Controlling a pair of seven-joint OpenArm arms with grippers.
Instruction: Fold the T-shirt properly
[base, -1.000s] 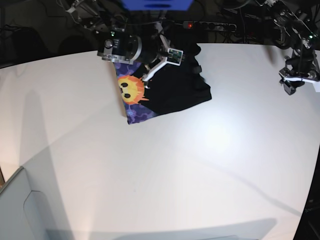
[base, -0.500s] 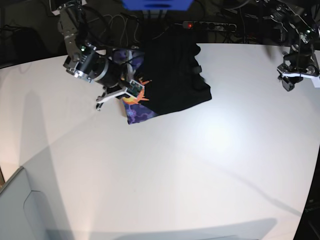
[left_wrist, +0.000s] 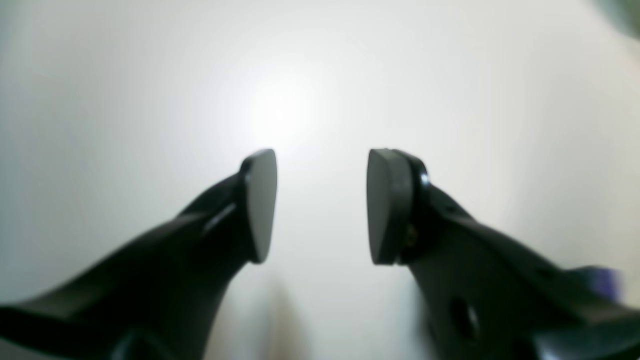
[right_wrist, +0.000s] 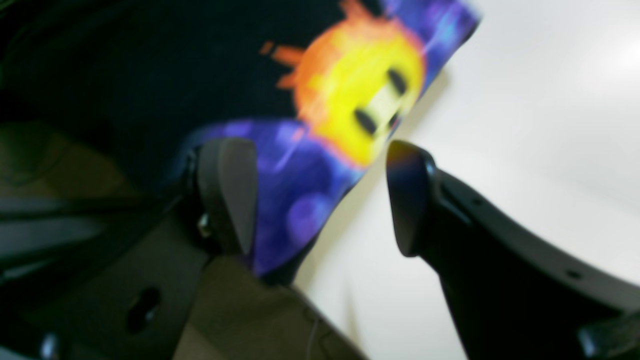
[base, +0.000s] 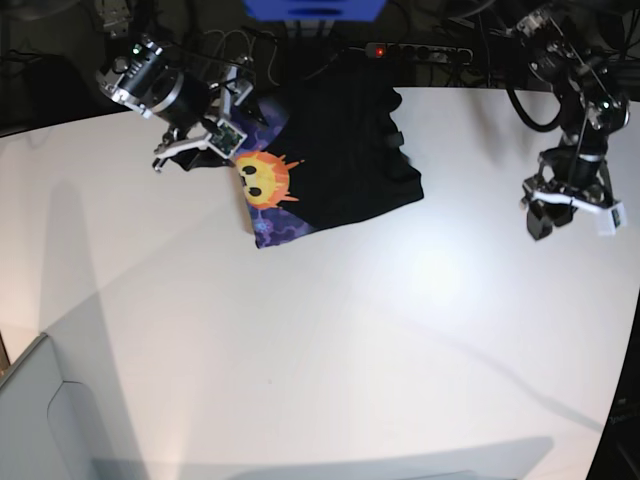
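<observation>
The black T-shirt (base: 345, 160) lies folded at the back middle of the white table (base: 330, 340), with its orange-yellow sun print (base: 265, 178) on a purple patch facing up at its left edge. My right gripper (base: 185, 155) hovers just left of the shirt, open and empty. In the right wrist view the right gripper (right_wrist: 320, 200) is open, with the sun print (right_wrist: 360, 100) just beyond its fingers. My left gripper (base: 545, 215) is far to the right over bare table. In the left wrist view the left gripper (left_wrist: 320, 205) is open and empty.
A power strip with a red light (base: 420, 48) and cables lie along the table's back edge. A grey bin (base: 40, 420) stands at the front left corner. A blue block (base: 315, 10) sits behind the shirt.
My right gripper has swung from over the shirt out to the left and then back toward the rear, left of the print. My left gripper has moved forward and left over the table. The shirt has not moved.
</observation>
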